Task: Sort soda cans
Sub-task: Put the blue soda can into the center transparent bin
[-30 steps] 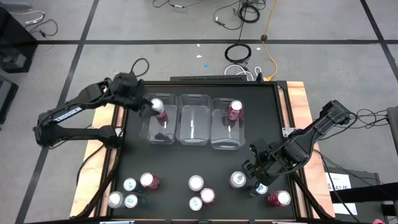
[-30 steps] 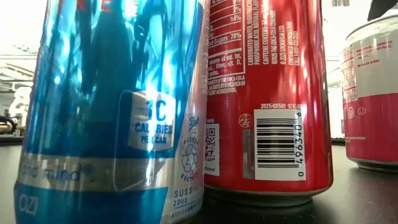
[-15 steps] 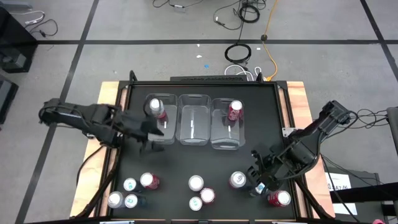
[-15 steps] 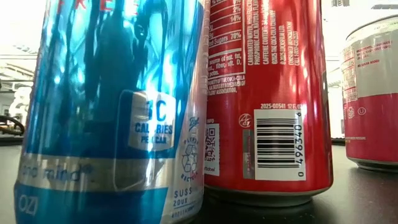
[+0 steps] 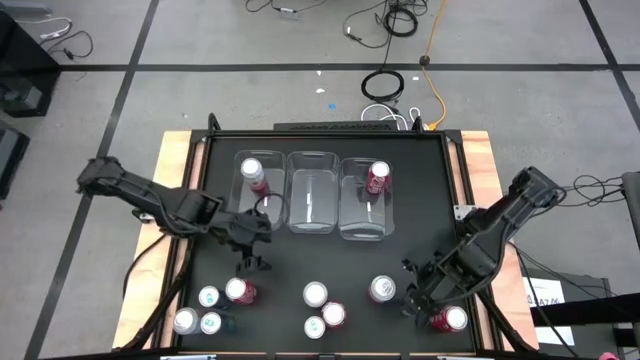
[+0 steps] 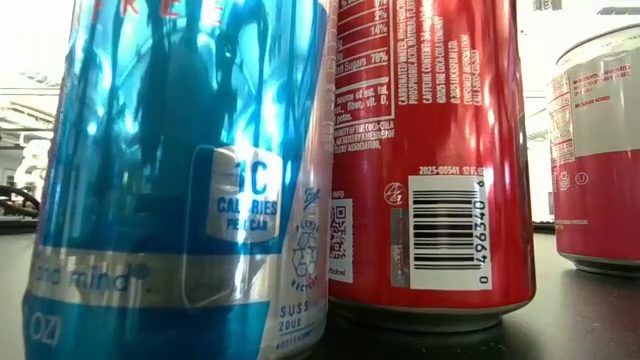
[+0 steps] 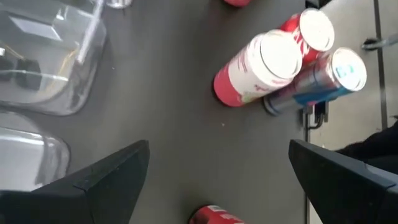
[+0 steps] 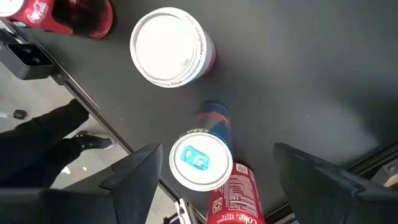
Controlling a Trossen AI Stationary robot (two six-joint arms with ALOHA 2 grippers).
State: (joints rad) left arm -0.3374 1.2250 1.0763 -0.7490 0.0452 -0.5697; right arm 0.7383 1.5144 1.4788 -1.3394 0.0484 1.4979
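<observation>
Grey tiled floor (image 5: pixel 250 40) with dark seams; black cables (image 5: pixel 385 85) and an orange cord (image 5: pixel 435 60) lie beyond the table.

Low view: the silver-blue can with teal marks (image 6: pixel 180 180) and the red barcoded can (image 6: pixel 425 160) fill the frame, tops cropped, hiding both grippers and the bins behind them.

Bright overhead light, can (image 6: pixel 180 170) glare.

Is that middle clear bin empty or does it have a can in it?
Empty. From above, the middle bin shows only its clear floor, while each neighbouring bin holds one can.
</observation>
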